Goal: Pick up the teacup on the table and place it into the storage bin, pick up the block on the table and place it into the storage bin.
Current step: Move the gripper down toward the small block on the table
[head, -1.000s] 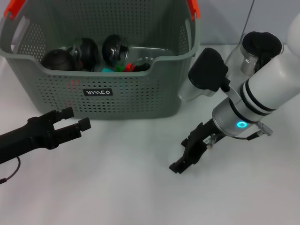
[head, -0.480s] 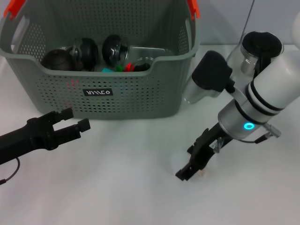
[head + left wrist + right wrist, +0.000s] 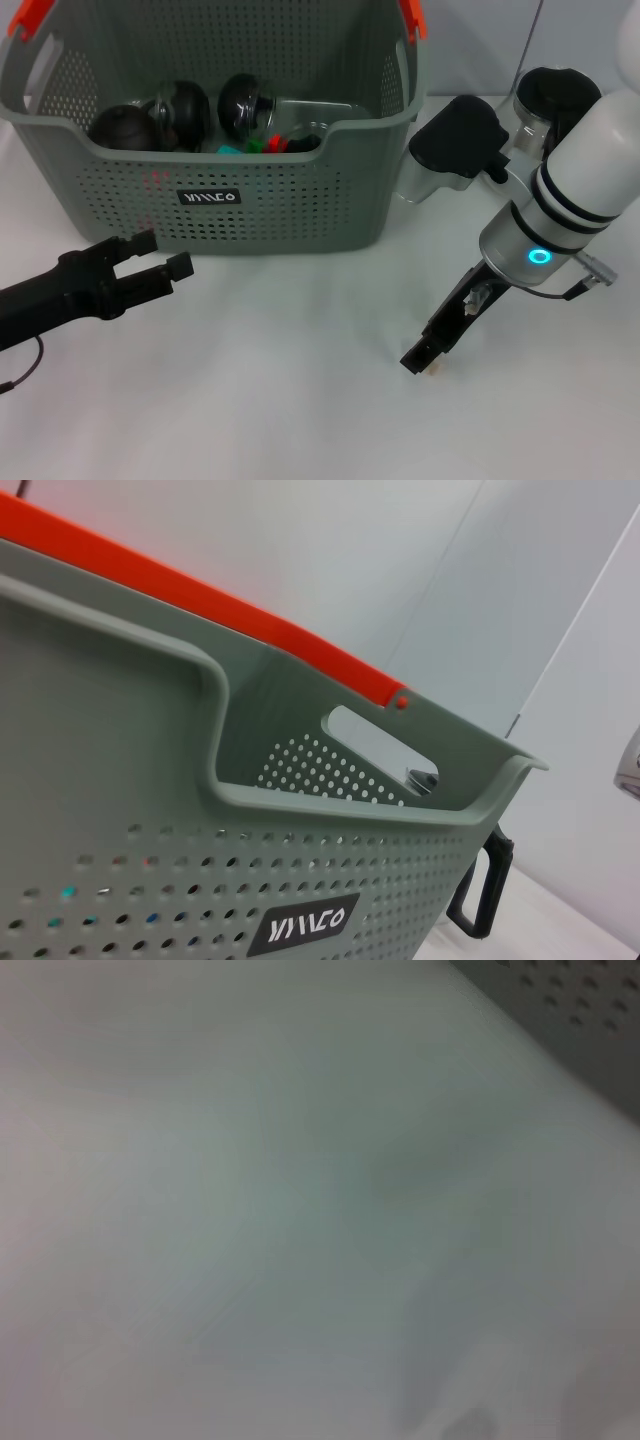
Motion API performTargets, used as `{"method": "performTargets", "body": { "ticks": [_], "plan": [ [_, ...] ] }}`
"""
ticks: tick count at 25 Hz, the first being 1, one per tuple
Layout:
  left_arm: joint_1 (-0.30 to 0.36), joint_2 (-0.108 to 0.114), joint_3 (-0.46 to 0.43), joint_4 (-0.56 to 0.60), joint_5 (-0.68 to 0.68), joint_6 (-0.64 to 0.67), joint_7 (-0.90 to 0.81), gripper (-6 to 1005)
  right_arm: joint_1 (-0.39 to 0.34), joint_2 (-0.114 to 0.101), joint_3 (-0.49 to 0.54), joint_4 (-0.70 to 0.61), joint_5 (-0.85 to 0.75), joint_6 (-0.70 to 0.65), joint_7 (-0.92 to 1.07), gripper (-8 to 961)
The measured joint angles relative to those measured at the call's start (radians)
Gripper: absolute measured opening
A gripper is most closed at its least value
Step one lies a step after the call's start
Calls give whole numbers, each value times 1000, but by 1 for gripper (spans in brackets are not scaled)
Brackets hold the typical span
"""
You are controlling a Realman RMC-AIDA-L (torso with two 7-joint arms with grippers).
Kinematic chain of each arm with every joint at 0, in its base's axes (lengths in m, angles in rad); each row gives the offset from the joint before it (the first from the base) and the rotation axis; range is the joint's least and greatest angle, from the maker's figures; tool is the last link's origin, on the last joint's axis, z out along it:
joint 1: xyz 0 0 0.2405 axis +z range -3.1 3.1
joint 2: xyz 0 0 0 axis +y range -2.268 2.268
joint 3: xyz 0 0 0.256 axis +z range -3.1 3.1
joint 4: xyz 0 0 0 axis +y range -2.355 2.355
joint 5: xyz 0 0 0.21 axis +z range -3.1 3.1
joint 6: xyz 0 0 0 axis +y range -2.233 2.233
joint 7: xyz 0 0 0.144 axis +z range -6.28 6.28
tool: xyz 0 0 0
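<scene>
The grey perforated storage bin (image 3: 330, 190) stands at the back left and holds black round items, glass and small green and red pieces. It also shows in the left wrist view as a storage bin (image 3: 120, 780) with a black label. My right gripper (image 3: 424, 355) points down at the white table, right of the bin's front corner. A small tan piece (image 3: 434, 369), possibly the block, peeks out at its tip. The teacup is out of view. My left gripper (image 3: 160, 252) hovers open and holds nothing in front of the bin's left half.
A glass teapot (image 3: 548, 100) with a black lid stands at the back right, behind my right arm; its black handle (image 3: 482, 895) shows past the bin's corner. The right wrist view holds only white table (image 3: 250, 1210) and a bin corner (image 3: 590, 1020).
My right arm has swung to the right and its gripper has moved right along the table. The left arm has not moved.
</scene>
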State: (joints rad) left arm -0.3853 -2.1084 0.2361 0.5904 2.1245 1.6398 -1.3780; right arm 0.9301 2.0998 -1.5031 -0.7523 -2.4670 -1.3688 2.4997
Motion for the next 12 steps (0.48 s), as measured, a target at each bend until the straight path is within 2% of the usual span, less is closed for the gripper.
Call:
{"method": "performTargets", "body": {
  "ticks": [5, 10, 12],
  "plan": [
    [-2, -1, 0, -2, 0, 0, 2, 849, 7, 8, -24, 9, 1, 7, 29, 798],
    [-3, 0, 0, -3, 0, 0, 3, 849, 9, 10, -68, 17, 4, 32, 48, 626],
    [-3, 0, 0, -3, 0, -1, 3, 849, 9, 9, -76, 18, 4, 35, 57, 626]
  ]
}}
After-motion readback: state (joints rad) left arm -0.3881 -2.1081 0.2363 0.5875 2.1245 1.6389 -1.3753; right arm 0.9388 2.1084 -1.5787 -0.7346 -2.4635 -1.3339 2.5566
